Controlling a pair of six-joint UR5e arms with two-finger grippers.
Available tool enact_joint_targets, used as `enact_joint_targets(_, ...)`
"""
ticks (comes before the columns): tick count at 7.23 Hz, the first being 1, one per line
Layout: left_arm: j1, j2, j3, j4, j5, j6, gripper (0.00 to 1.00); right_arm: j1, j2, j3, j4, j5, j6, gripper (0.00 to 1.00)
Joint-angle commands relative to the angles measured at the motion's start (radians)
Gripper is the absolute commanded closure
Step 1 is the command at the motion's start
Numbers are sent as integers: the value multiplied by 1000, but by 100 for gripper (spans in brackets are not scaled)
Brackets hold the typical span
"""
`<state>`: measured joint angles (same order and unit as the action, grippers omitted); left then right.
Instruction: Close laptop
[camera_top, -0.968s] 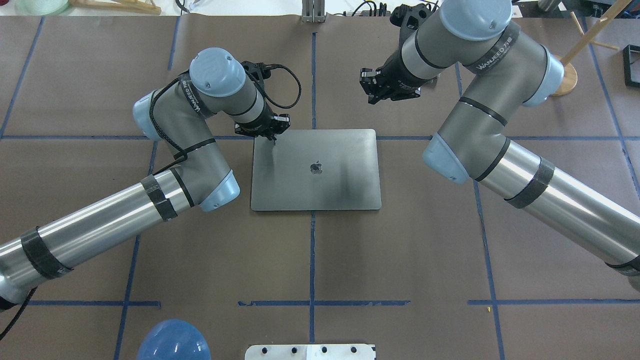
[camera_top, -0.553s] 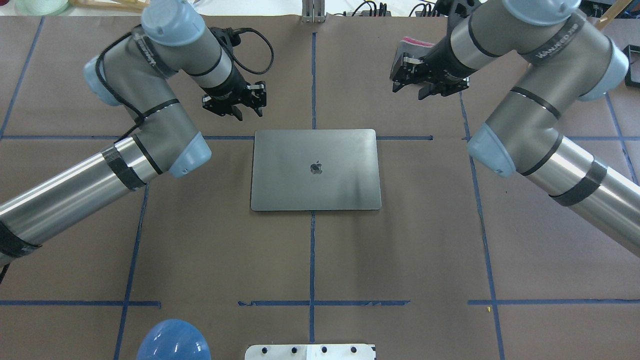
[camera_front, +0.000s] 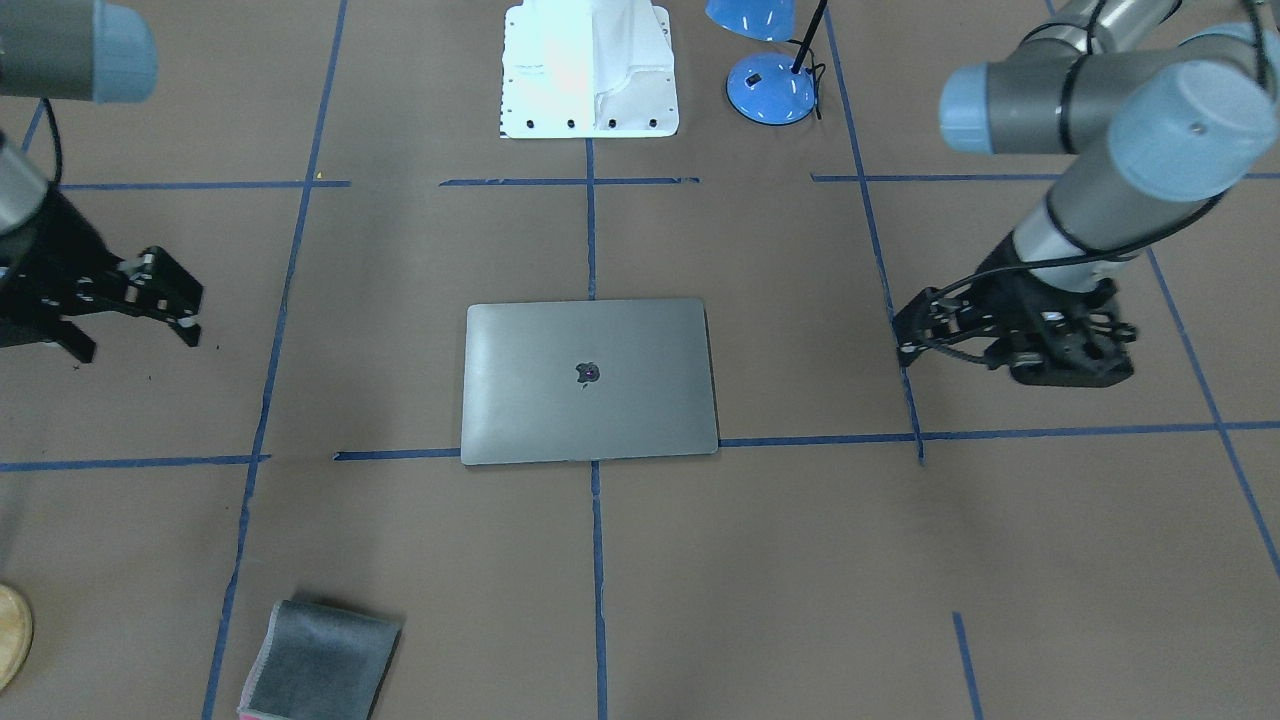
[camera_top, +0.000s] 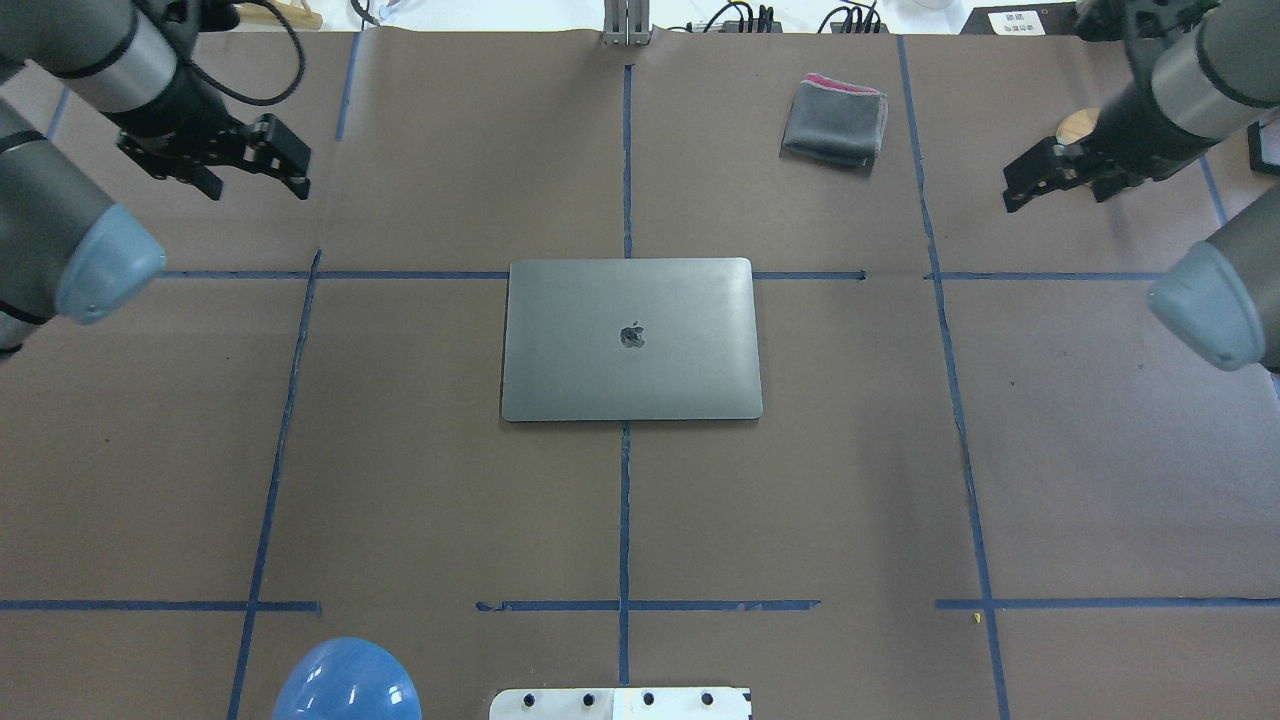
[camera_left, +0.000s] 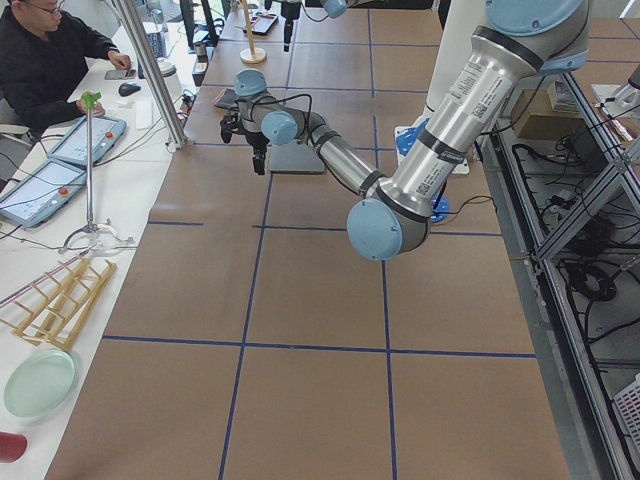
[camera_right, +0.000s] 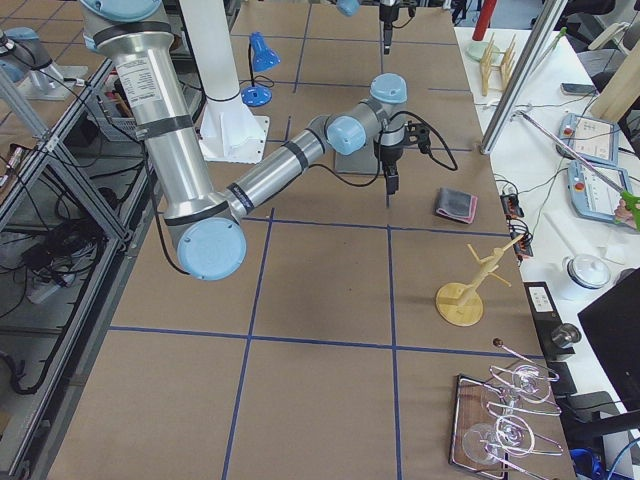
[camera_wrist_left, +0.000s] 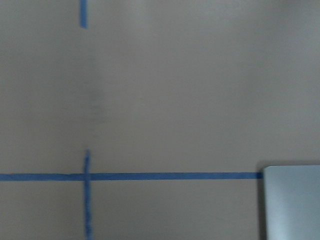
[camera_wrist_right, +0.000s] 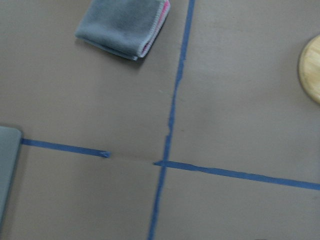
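Left fingers (camera_top: 290, 160): you see them spread wide with nothing between them, over bare counter (camera_top: 400, 480).
Right fingers (camera_top: 1030, 175): you see these parted too, and empty.
Laptop (camera_top: 631, 340): its lid is down flat with the logo facing up. It lies on the counter between your two sets of fingers, well apart from both and on the robot's side of them. Neither set touches it.
Left wrist view: you catch only one corner of the laptop at the lower right edge, beside a blue tape line (camera_wrist_left: 130, 176).
Cloth (camera_top: 836, 122): grey and folded, it sits between the right fingers and the counter's middle tape line, clear of the laptop.
Wooden base (camera_wrist_right: 311, 67): a round disc close by the right fingers.
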<state>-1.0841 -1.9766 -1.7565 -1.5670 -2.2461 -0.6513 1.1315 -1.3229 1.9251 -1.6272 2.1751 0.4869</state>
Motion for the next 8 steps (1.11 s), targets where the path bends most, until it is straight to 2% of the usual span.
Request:
enact_joint_targets(1, -184, 184, -20, 16, -4, 386, 0, 185, -174, 5, -29, 41, -369, 0)
enact_joint_targets(2, -270, 224, 12, 16, -6, 504, 0, 271, -235, -20, -29, 63, -487, 0)
enact_joint_targets(4, -444, 262, 189, 12, -105, 733, 0, 432, -257, -223, -28, 204, -739, 0)
enact_joint_targets(5, -497, 275, 268, 8, -124, 805, 0, 433, -247, -276, -23, 216, -740, 0)
enact_joint_targets(8, -519, 358, 285, 2, -122, 812, 0, 454, -265, -282, -25, 206, -697, 0)
